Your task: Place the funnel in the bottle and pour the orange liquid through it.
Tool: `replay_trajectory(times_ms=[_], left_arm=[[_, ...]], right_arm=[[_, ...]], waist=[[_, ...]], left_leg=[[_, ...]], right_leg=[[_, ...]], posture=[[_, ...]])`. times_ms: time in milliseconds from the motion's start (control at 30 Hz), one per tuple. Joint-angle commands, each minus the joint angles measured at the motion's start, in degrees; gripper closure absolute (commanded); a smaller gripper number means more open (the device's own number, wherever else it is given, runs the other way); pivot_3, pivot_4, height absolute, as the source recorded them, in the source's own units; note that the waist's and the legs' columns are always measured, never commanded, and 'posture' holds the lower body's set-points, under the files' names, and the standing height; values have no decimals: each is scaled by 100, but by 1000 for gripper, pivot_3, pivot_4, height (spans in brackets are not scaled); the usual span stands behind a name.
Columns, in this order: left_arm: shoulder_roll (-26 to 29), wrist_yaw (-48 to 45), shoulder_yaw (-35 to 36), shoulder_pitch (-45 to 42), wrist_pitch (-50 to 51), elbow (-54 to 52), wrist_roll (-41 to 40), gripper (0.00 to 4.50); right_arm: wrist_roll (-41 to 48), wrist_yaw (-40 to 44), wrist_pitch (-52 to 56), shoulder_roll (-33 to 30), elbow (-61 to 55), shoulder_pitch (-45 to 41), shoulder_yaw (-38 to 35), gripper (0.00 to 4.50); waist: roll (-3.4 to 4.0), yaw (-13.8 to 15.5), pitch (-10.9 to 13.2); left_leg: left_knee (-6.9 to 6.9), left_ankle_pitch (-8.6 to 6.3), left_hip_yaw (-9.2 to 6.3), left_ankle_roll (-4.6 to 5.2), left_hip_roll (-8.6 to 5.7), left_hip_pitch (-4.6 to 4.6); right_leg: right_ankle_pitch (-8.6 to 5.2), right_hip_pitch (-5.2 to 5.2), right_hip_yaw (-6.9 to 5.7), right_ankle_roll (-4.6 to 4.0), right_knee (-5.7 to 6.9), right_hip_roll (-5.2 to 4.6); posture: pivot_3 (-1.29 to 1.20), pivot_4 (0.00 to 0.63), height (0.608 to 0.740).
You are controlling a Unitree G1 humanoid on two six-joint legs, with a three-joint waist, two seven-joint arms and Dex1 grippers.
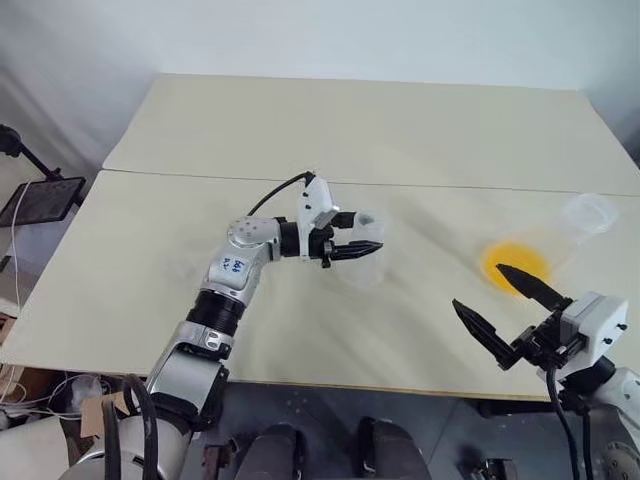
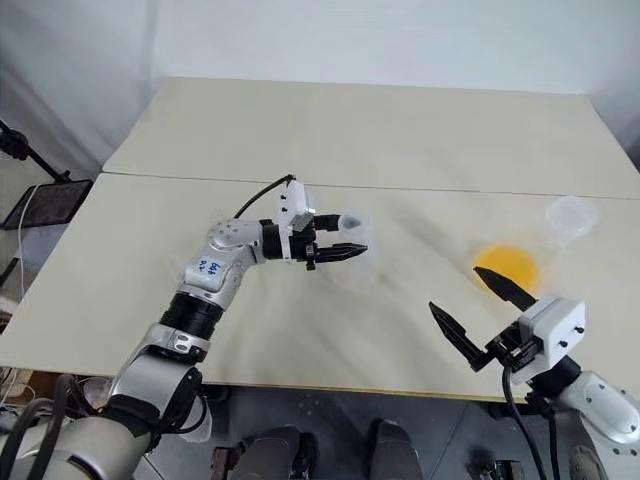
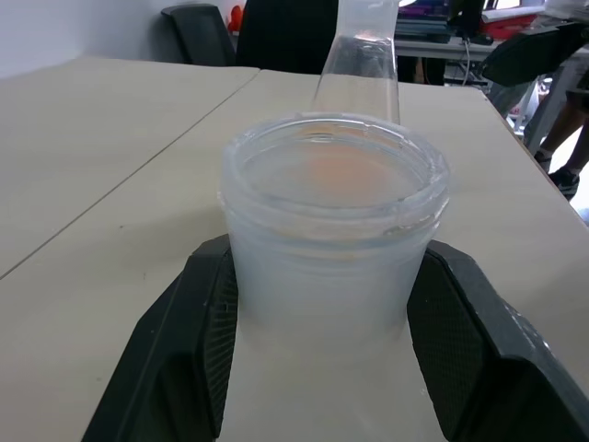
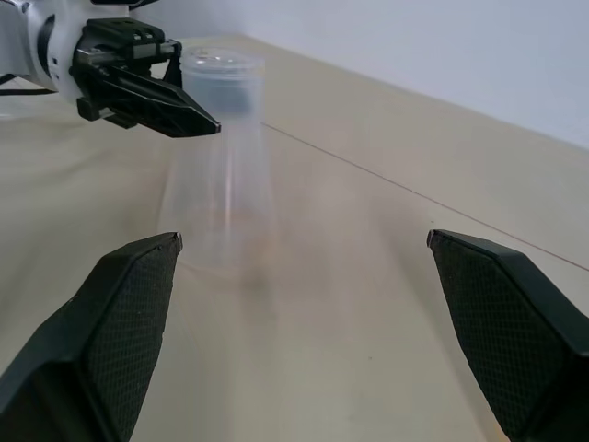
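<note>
Bottle (image 2: 352, 250): clear, colourless flask, cone body with a wide base, thick ribbed rim on a cylindrical neck, standing upright near the middle of the table (image 2: 330, 130). Rim looks frosted close up in the left wrist view; can't tell if anything sits in its mouth.

Second clear flask (image 1: 575, 228) stands at the table's right side, wider base, bright orange liquid (image 1: 515, 264) glowing in its bottom. The two flasks are well apart.

Surface: two beige tabletops butted together, seam running across behind the bottle. White wall behind. Black stand (image 1: 40, 195) on the floor off the left edge. Left wrist view shows dark chairs and cluttered desks beyond the far edge.

Left gripper (image 1: 350, 249): pointing level toward the right, black fingers (image 3: 189, 341) straddling the bottle's neck just under the rim, one each side, pressed against it as far as I can see.

Right gripper (image 1: 500, 305): near the front right edge, jaws spread wide, nothing between them. Orange flask sits just beyond its fingertips, not touching.
</note>
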Motion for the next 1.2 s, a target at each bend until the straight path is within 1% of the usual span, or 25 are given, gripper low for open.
replay_trajectory(times_ms=[33, 167, 300, 367, 500, 533, 767, 867, 933, 1000, 1033, 1100, 1200], left_arm=[[-181, 193, 114, -253, -391, 322, 100, 2209], [-341, 256, 172, -423, -540, 717, 109, 2209], [-391, 101, 156, -444, -514, 795, 85, 2209], [-354, -50, 175, -426, -471, 703, 17, 1455], [-173, -462, 343, -363, -465, 452, -209, 218], [-79, -573, 419, -339, -509, 408, -273, 25], [562, -909, 926, -208, -929, 408, -442, 25], [999, -857, 1335, -58, -1268, 288, -523, 25], [1442, -728, 1708, 291, -1039, -173, -692, 25], [1912, -511, 2210, 939, -518, -809, -1015, 25], [2030, -412, 2348, 1169, -366, -1020, -1107, 25], [2314, -270, 2667, 1939, -239, -1559, -1186, 25], [2556, 119, 3518, 3301, -79, -2269, -1386, 25]], right_arm=[[89, -136, -33, 59, -265, 57, -121, 0], [24, -227, -18, 111, -301, 10, 24, 0], [7, -269, 14, 109, -305, -50, 129, 0], [4, -293, 28, 97, -292, -88, 163, 0], [3, -311, 42, 98, -258, -148, 220, 0], [-1, -302, 43, 101, -243, -170, 247, 0], [10, -173, 38, 53, -56, -388, 400, 0], [20, -38, 37, 7, 124, -656, 554, 0], [104, 154, 75, -40, 228, -919, 718, 0], [324, 386, 223, -111, 321, -1210, 867, 0], [394, 464, 269, -132, 349, -1280, 896, 0], [373, 749, 303, -285, 422, -1426, 1035, 0], [382, 1127, 374, -458, 561, -1706, 1263, 0]], waist=[[0, 23, 0], [0, 38, 0], [0, 42, 0], [0, 43, 0], [0, 36, 0], [0, 27, 0], [1, -25, -1], [1, -39, 0], [1, -79, 0], [5, -139, -1], [5, -164, -1], [6, -174, -1], [6, -161, 0]], left_leg=[[1, 1, 0, 2, -2, 0], [1, 3, 0, 5, -4, 0], [1, 3, 0, 5, -4, -1], [1, 3, 0, 5, -4, -1], [1, 3, 0, 5, -4, -2], [1, 3, 1, 5, -4, -2], [-1, 3, -5, 5, -1, 1], [0, 3, -6, 5, -1, 1], [-1, 3, -8, 5, 1, 1], [-7, 2, -8, 4, 3, 4], [-9, 2, -16, 3, 4, 4], [-8, 1, -27, 2, 4, 5], [-7, -1, -34, 2, 3, 5]], right_leg=[[0, 1, 0, 0, 0, -1], [1, 2, 1, 1, -3, -3], [1, 2, 0, 1, -4, -2], [1, 2, 0, 1, -3, -2], [1, 1, -1, 1, -4, -2], [1, 1, -1, 1, -3, -2], [1, -1, -4, 1, 3, -1], [1, -2, -4, 1, 3, -1], [1, -3, -5, 1, 6, 0], [1, -8, -2, 1, 8, 0], [1, -8, 1, 0, 14, -4], [1, -5, 7, 0, 16, -8], [1, 2, 23, 0, 7, -16]], posture=[[0, 150, 740], [0, 150, 740], [0, 150, 740], [0, 150, 740], [0, 150, 740], [0, 150, 740], [0, 150, 740], [0, 150, 740], [0, 150, 740], [0, 150, 740], [0, 150, 740], [0, 150, 740], [0, 150, 740]])
